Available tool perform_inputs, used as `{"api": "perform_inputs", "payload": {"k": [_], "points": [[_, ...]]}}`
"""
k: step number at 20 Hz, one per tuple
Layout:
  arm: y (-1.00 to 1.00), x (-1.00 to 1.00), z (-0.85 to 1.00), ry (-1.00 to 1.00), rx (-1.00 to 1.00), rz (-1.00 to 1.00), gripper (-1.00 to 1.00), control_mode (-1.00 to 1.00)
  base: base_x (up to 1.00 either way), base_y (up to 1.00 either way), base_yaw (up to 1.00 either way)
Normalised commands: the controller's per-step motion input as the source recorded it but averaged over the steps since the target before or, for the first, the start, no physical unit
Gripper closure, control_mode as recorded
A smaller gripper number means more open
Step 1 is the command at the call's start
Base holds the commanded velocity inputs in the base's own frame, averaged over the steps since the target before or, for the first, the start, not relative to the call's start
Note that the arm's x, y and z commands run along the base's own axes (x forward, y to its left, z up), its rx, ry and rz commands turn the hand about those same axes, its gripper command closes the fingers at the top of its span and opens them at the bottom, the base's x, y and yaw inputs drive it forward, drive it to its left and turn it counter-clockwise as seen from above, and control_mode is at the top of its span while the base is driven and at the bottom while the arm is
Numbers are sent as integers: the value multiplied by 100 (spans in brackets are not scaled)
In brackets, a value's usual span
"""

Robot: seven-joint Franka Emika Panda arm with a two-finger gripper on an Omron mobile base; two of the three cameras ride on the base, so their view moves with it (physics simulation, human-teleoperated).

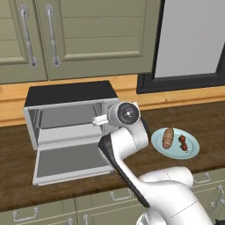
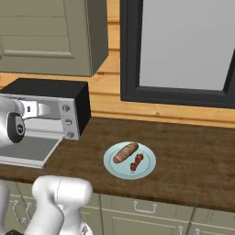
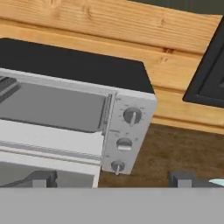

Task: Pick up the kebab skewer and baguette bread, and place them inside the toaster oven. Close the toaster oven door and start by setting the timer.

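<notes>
The toaster oven (image 1: 66, 94) stands on the counter with its door (image 1: 70, 162) folded down flat, showing a bare grey interior. Three round knobs (image 3: 132, 116) run down its right side. To its right, the baguette bread (image 1: 168, 137) and the kebab skewer (image 1: 183, 143) lie side by side on a pale blue plate (image 1: 193, 151). The right base view shows the same plate (image 2: 110, 167) with the loaf (image 2: 125, 153) and skewer (image 2: 137, 161). My gripper (image 3: 109, 179) hangs open in front of the oven's knob column, fingertips (image 3: 37, 179) wide apart, nothing between them.
A dark-framed window (image 2: 183, 50) sits above the wooden backsplash, and green cabinets (image 1: 79, 35) hang above the oven. Brown counter (image 2: 193, 156) stretches to the right of the plate. My own arm (image 1: 127, 145) rises between oven and plate.
</notes>
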Motion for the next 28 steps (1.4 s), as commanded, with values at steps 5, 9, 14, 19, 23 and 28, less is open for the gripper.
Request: {"api": "perform_inputs", "payload": {"k": [5,9,14,19,23,28], "points": [[100,5,-17,-17,12,0,-100,-100,0,0,0],[100,34,-3,-15,5,0,-100,-100,0,0,0],[61,52,-21,-10,10,0,-100,-100,0,0,0],[41,29,-6,-4,7,-5,-100,-100,0,0,0],[26,28,-32,0,1,-1,-100,-100,0,0,0],[1,40,0,0,0,0,-100,-100,0,0,0]]}}
